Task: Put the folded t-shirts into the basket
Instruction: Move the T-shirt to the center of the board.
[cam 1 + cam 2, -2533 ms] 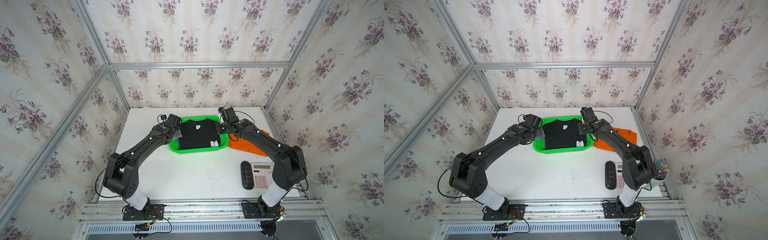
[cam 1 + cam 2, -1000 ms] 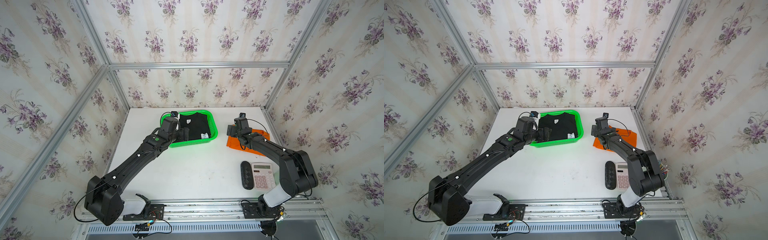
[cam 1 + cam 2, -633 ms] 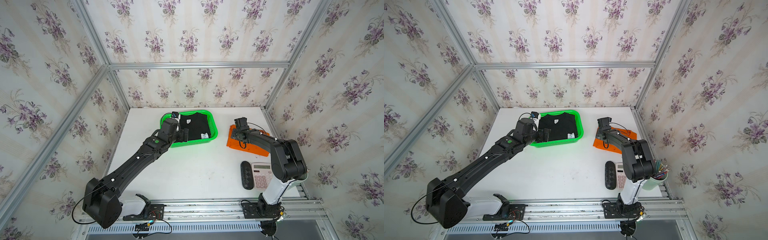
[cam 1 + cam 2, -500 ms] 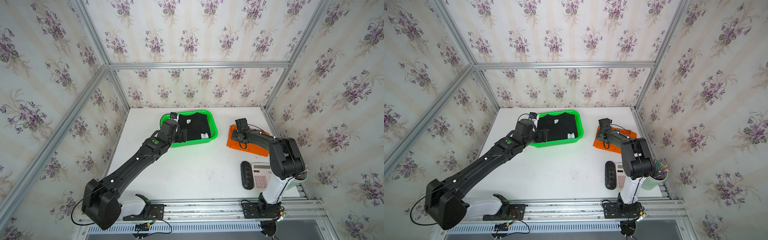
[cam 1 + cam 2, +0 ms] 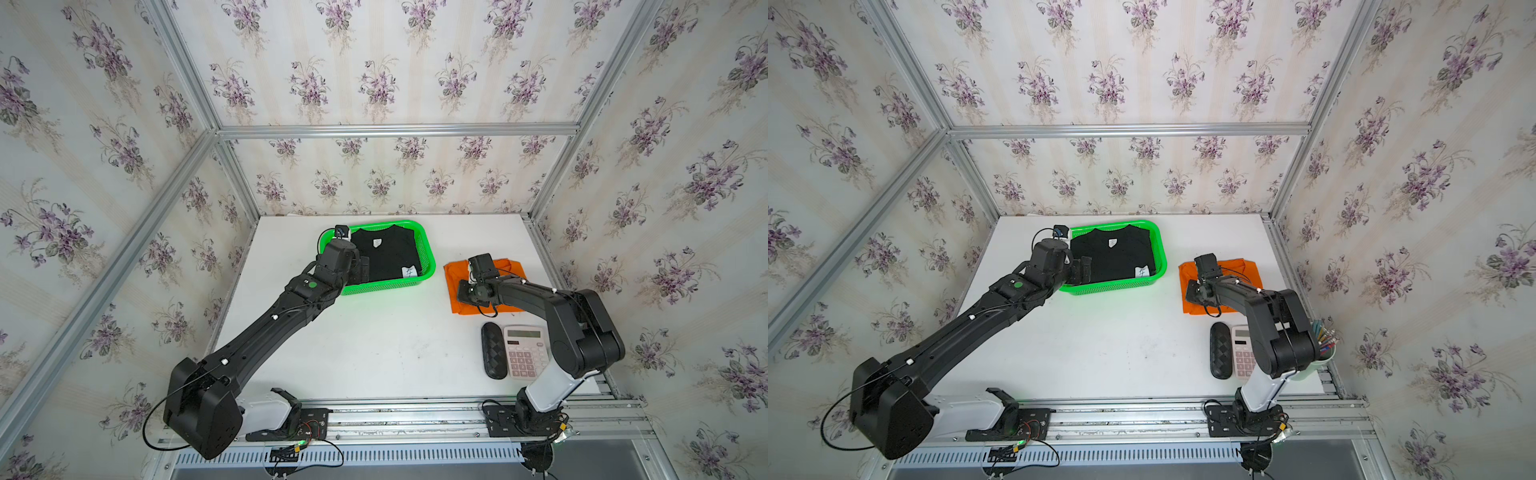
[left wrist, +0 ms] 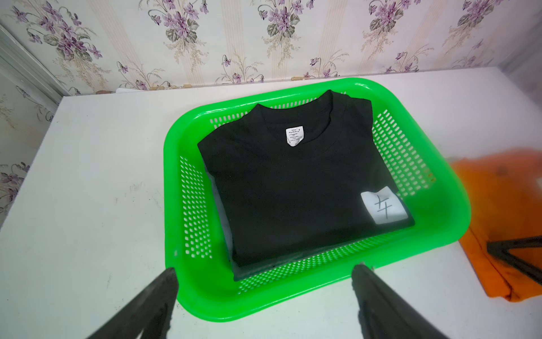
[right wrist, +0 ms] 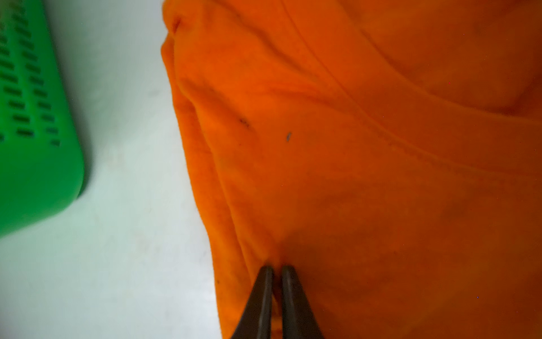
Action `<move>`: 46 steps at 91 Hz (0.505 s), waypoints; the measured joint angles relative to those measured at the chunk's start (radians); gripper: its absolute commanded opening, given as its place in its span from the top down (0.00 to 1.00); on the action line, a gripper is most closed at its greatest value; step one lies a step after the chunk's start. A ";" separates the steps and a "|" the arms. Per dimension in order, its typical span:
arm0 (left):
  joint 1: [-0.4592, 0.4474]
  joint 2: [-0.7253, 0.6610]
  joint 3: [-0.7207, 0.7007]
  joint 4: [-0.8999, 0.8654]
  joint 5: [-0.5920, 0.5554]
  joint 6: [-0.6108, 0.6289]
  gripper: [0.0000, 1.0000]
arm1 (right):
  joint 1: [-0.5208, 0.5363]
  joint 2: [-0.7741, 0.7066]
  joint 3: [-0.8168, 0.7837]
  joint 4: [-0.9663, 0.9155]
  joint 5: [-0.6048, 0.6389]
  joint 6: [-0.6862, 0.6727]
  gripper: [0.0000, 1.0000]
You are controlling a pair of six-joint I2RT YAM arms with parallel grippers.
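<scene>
The green basket (image 5: 430,266) (image 5: 1163,257) (image 6: 440,205) stands at the back of the table. A black folded t-shirt (image 5: 386,257) (image 5: 1117,257) (image 6: 293,190) lies on top inside it. A grey cloth edge (image 6: 258,265) shows beneath the black one. My left gripper (image 5: 358,270) (image 5: 1079,268) (image 6: 265,268) stands open at the basket's near left corner, holding nothing. The orange folded t-shirt (image 5: 509,268) (image 5: 1241,270) (image 7: 352,176) lies on the table right of the basket. My right gripper (image 5: 465,293) (image 5: 1194,293) (image 7: 276,268) is shut on a fold near its left edge.
A pink calculator (image 5: 524,351) and a black oval case (image 5: 493,351) lie near the front right, just in front of the orange shirt. A cup of pens (image 5: 1323,345) stands at the table's right edge. Papered walls enclose the back and both sides.
My right gripper left the basket, came down on the orange t-shirt's left part and closed on it. The left gripper stayed open at the basket's corner, and the basket sits further left than before.
</scene>
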 measured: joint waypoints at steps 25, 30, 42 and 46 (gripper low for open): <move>-0.031 -0.071 -0.144 -0.002 0.300 -0.069 0.12 | 0.220 -0.164 -0.178 -0.010 -0.113 0.031 0.85; -0.041 -0.076 -0.172 -0.005 0.325 -0.086 0.14 | 0.295 -0.185 -0.192 -0.017 -0.142 0.033 0.85; -0.077 -0.077 -0.217 -0.027 0.373 -0.102 0.14 | 0.434 -0.206 -0.197 -0.042 -0.201 0.055 0.84; -0.082 -0.077 -0.233 -0.029 0.391 -0.108 0.14 | 0.470 -0.204 -0.198 -0.041 -0.224 0.055 0.84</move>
